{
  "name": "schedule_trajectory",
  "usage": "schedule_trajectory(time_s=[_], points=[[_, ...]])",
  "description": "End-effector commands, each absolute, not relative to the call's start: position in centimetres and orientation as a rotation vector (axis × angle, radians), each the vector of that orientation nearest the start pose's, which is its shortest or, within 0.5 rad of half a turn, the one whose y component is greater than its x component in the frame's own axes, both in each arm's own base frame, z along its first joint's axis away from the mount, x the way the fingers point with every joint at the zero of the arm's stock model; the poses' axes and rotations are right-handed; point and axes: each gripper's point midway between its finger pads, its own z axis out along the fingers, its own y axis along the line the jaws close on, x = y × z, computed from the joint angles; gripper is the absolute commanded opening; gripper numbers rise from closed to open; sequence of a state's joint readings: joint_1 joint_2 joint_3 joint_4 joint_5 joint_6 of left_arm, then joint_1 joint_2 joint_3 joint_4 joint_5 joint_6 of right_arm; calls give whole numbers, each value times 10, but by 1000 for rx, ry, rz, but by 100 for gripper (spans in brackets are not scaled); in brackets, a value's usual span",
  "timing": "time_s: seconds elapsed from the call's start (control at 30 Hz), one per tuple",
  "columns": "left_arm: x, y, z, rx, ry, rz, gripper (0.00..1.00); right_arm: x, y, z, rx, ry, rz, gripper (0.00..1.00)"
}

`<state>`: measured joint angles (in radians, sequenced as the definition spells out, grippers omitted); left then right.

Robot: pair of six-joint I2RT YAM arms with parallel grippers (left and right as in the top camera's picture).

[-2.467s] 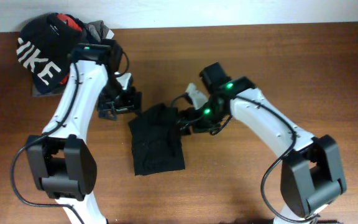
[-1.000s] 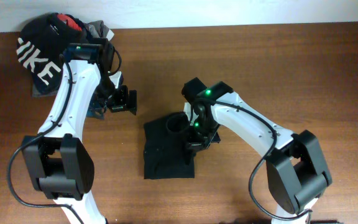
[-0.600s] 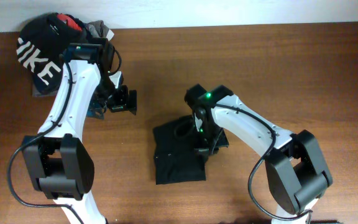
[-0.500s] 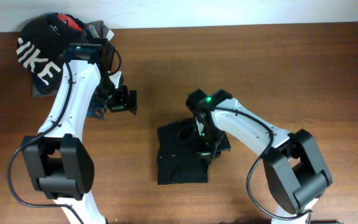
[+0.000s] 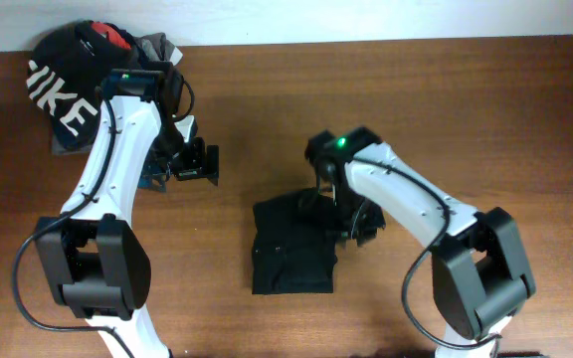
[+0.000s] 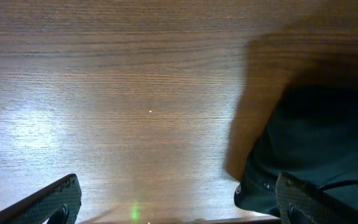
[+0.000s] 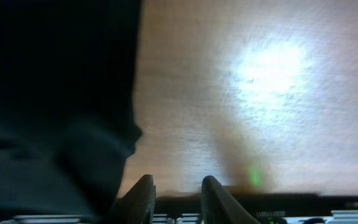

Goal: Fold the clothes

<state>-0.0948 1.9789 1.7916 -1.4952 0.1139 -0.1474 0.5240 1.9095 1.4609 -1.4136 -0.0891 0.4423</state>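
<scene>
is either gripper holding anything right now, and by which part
Nothing is held. The left gripper is wide open over the table; the right gripper, slightly open, sits beside the black garment with nothing in it.

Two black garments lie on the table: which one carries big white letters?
The black shirt at the top-left corner; the folded black garment in the middle shows none.

On the table (image 5: 525, 119) the clothes (image 5: 291, 254) lie central, a garment pile (image 5: 73, 75) far left.
</scene>
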Motion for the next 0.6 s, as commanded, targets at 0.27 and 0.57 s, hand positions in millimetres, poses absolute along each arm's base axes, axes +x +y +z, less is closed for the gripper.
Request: schedule_trajectory(time_s=[0.27,0.57], points=[[347,-40,126,-93,3261,-64,99,256,271,140,-790,2969,1070,7],[349,-26,125,-155,3253,-60,99,252,305,105,-750,2741,1477,15]])
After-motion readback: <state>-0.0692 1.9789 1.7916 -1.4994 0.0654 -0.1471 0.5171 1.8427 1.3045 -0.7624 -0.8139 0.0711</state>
